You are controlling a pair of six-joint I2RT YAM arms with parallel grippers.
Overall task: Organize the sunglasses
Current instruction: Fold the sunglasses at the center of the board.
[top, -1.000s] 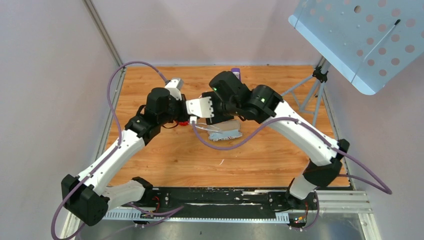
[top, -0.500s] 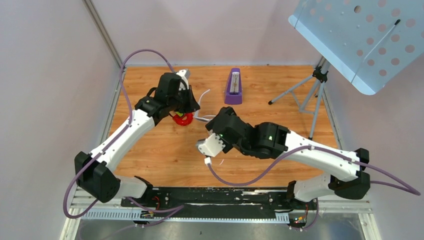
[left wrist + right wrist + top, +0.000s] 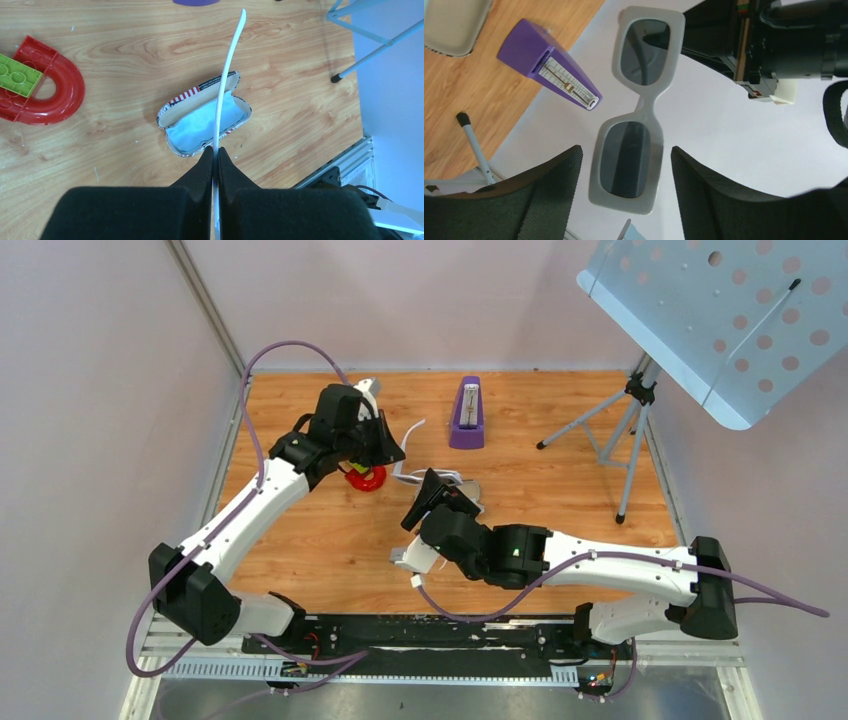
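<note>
The sunglasses (image 3: 636, 110) hang in the air, white frame and dark lenses facing my right wrist camera. My left gripper (image 3: 216, 150) is shut on one thin white arm (image 3: 227, 75) of them, above the open stars-and-stripes case (image 3: 172, 107) with the light blue cloth (image 3: 200, 122) inside. In the top view the left gripper (image 3: 388, 452) holds the sunglasses (image 3: 411, 429) left of the case (image 3: 468, 490). My right gripper (image 3: 432, 495) points up at them, open. In its own view the right gripper (image 3: 625, 150) has the lower lens between its fingers with a gap on each side.
A purple metronome (image 3: 466, 415) stands at the back. A music stand (image 3: 720, 320) on tripod legs (image 3: 600, 430) fills the back right. A red curved toy (image 3: 366, 478) with a green brick (image 3: 17, 77) lies under the left gripper.
My right arm pulled back from over the case, dropped a little and tilted its gripper up toward the sunglasses, jaws wider. My left gripper stayed about in place with the sunglasses.
</note>
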